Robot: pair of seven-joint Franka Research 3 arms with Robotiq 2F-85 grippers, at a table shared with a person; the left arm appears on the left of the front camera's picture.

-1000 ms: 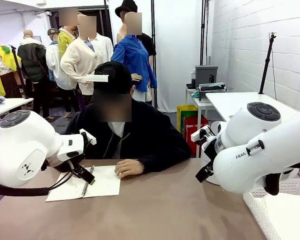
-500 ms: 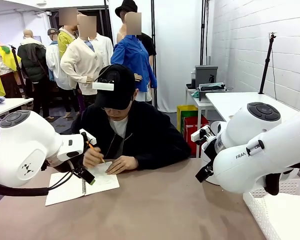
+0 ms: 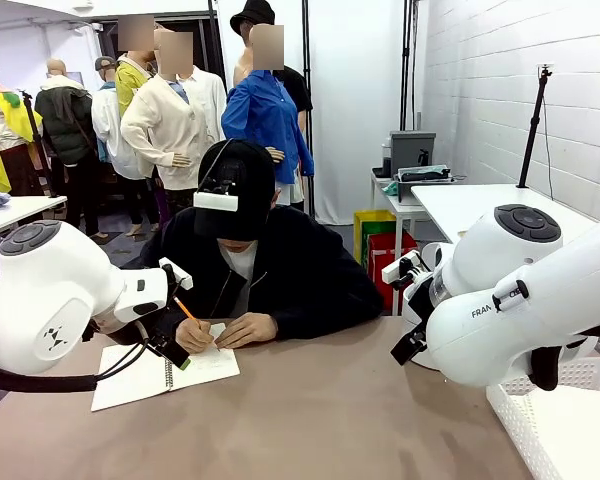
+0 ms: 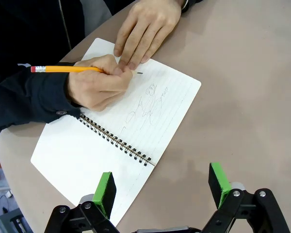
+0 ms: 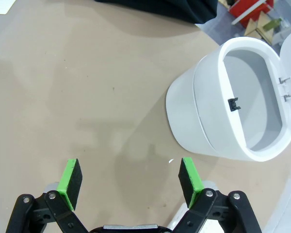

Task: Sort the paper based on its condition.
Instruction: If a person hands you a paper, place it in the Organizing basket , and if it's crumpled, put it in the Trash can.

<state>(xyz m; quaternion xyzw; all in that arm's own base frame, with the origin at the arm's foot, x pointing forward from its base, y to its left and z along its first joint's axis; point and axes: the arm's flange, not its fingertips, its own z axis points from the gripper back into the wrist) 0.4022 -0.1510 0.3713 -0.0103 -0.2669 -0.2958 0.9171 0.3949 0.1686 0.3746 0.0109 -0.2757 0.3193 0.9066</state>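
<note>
I can't read the pencil marks on the notebook (image 4: 165, 116); the person's hand (image 4: 94, 87) hides its spiral's far end.

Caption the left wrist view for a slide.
Open left gripper above a spiral notebook while a person's hand writes in pencil.

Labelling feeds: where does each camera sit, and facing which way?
Front: between the arms, facing across the table at the writing person; left arm and right arm show.
Left wrist: down past its open left fingers onto the notebook and writing hand.
Right wrist: down past its open right fingers onto table and white bin.
Front and left wrist share the notebook.
</note>
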